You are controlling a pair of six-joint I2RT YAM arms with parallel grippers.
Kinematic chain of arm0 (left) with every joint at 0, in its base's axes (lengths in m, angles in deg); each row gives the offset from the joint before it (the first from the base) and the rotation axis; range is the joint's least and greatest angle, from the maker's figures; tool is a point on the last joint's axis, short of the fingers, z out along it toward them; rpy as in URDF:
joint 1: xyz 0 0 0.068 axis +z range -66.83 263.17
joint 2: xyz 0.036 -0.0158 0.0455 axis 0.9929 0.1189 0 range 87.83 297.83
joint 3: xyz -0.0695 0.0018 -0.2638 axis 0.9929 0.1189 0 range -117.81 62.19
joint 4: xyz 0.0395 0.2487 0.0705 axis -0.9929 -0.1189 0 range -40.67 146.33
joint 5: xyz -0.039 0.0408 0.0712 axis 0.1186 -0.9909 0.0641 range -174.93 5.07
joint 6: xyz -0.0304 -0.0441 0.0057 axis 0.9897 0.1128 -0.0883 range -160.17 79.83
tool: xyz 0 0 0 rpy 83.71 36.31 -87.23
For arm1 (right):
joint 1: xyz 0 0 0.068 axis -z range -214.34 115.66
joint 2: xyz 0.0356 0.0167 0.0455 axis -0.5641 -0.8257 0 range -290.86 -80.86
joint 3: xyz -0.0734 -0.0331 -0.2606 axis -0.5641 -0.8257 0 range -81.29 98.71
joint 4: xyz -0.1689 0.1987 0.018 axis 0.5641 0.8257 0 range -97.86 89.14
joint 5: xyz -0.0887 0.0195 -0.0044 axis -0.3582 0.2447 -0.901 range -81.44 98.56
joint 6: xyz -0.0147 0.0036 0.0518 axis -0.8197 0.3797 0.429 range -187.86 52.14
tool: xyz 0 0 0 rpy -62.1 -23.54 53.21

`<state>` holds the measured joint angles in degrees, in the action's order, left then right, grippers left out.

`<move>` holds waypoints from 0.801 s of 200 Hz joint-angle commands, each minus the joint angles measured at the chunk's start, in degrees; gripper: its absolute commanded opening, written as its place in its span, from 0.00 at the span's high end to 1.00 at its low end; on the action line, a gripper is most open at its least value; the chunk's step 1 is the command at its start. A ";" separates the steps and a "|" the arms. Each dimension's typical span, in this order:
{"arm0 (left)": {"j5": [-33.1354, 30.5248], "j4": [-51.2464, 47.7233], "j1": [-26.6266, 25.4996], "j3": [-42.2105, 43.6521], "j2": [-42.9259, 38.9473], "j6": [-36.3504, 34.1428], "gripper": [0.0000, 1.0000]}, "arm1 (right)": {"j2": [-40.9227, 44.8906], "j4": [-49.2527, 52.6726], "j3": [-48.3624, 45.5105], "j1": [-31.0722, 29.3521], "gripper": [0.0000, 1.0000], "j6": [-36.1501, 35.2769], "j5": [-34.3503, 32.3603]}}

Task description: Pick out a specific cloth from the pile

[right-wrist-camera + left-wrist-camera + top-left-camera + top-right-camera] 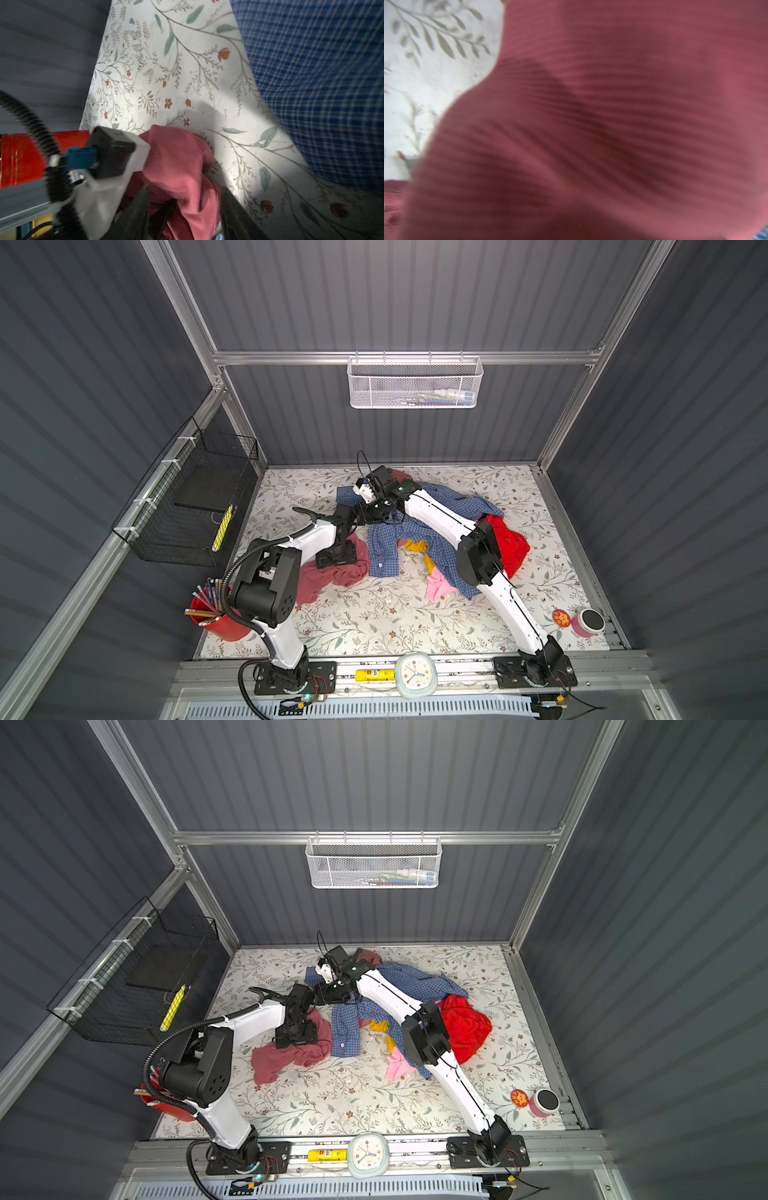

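The cloth (pixel 332 576) (pixel 286 1056), dusty salmon-pink ribbed knit, lies crumpled just left of the pile (pixel 415 539), apart from the pile's blue checked shirt (pixel 386 547) and red cloth (pixel 507 547). My left gripper (pixel 337 558) points down into the cloth, its fingers hidden. In the left wrist view the cloth (pixel 591 124) fills nearly the whole picture and no jaws show. My right gripper (pixel 365 512) reaches across from the right. In the right wrist view the right gripper (pixel 185 194) has its dark fingers (pixel 234 212) on both sides of a thick fold of the cloth (pixel 178 158).
A red cup of pencils (pixel 216 614) stands at the front left. A black wire basket (pixel 195 506) hangs on the left wall and a white mesh basket (pixel 415 383) on the back wall. A pink tin (pixel 588 622) sits front right, a clock (pixel 415 674) on the front rail.
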<state>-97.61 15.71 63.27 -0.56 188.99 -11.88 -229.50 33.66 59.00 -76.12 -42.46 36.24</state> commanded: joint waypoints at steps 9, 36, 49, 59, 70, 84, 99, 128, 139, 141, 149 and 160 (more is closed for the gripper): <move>-6.07 -1.27 2.05 -0.77 3.48 -0.26 0.43 | -2.66 0.66 0.93 3.57 0.57 6.38 -1.33; -8.22 -0.31 4.70 -2.45 4.01 -2.25 0.53 | -3.71 3.61 0.42 5.53 0.71 8.70 -7.19; -8.58 0.55 5.92 -3.62 4.06 -3.96 0.55 | -3.40 4.21 -0.92 6.75 0.76 9.65 -10.84; -9.04 1.21 6.27 -4.75 4.15 -5.70 0.55 | -2.79 3.98 -2.41 7.45 0.77 9.58 -11.87; -10.06 1.89 6.32 -6.32 4.47 -7.33 0.55 | -1.74 3.91 -4.21 8.07 0.77 9.33 -13.20; -11.18 2.20 6.38 -8.57 5.19 -8.68 0.55 | 0.26 3.16 -7.81 9.01 0.79 9.95 -14.72; -12.03 2.69 6.45 -11.00 6.15 -9.55 0.55 | 2.83 1.27 -13.33 10.10 0.80 11.15 -16.12; -11.34 6.05 7.36 -14.01 6.63 -11.74 0.56 | 8.66 -2.88 -23.54 11.88 0.82 12.63 -19.91; -11.12 7.36 7.83 -14.86 6.54 -12.35 0.56 | 10.46 -4.06 -26.70 12.84 0.82 13.24 -20.39; -11.11 7.61 7.92 -15.08 6.58 -12.55 0.56 | 10.76 -4.31 -27.19 12.99 0.82 13.41 -20.39; -11.03 8.28 8.39 -15.93 6.63 -12.95 0.56 | 11.93 -4.75 -28.65 13.54 0.83 13.61 -20.72; -10.92 8.80 9.26 -17.48 7.00 -13.12 0.56 | 13.72 -6.28 -31.08 14.17 0.82 13.09 -20.78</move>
<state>-108.08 21.72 70.77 -14.39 195.48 -22.54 -218.92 28.50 32.20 -64.41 -30.56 19.83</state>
